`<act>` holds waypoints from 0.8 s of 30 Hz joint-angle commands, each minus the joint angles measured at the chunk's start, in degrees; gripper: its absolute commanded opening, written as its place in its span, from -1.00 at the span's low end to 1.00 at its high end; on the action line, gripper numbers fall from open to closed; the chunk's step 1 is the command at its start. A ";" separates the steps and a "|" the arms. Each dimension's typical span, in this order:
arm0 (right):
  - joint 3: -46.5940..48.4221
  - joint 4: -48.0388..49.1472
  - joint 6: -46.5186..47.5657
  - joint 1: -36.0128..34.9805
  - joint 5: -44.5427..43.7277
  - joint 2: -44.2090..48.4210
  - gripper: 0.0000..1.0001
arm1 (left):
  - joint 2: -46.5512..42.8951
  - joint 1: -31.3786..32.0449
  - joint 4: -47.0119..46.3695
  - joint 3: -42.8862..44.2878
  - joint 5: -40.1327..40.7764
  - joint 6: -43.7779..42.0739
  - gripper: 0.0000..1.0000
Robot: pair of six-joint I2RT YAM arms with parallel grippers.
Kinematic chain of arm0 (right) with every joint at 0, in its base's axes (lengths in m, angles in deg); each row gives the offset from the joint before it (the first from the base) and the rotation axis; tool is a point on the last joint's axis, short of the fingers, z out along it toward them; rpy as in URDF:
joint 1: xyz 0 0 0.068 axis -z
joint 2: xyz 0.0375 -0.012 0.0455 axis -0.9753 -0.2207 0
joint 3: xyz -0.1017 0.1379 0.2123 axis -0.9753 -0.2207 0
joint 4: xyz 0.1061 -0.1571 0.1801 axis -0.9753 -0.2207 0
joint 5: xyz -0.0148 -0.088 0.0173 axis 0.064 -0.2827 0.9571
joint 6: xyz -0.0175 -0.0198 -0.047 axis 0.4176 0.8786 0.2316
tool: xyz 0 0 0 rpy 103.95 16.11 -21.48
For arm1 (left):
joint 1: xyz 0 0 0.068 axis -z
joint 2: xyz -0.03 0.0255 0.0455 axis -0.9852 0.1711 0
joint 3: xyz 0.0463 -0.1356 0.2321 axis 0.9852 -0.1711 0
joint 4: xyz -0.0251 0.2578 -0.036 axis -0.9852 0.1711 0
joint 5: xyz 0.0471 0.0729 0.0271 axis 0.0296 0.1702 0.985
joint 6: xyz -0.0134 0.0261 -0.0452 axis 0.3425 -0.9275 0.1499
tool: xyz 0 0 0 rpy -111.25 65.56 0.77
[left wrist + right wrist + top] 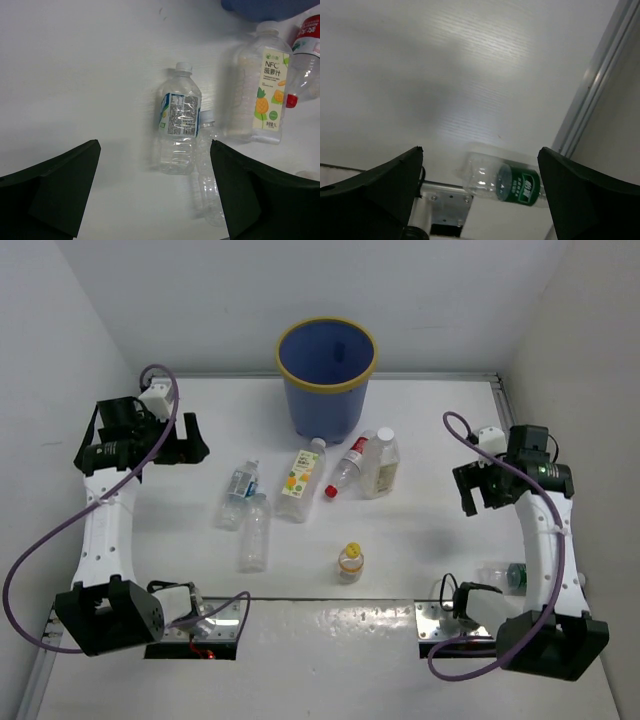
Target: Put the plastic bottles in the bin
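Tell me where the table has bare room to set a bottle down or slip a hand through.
Bare table lies between the square bottle and the right end effector, and between the left end effector and the bin. It is crowded just in front of the bin, where five bottles lie close together; the yellow-capped bottle sits alone nearer the arms.

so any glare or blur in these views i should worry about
Top external: sharp and evenly lit, with glare on the near strip of the table between the arm bases. Left wrist: the blue-labelled bottle is crisp, while the left end effector is dark and soft-edged. Right wrist: a broad soft shadow lies on the table, and the green-labelled bottle is slightly blurred.
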 commanded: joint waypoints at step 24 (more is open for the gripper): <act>-27.92 -6.01 72.82 29.36 -0.71 8.08 0.84 | 5.84 1.76 0.48 1.03 -16.21 -6.01 0.98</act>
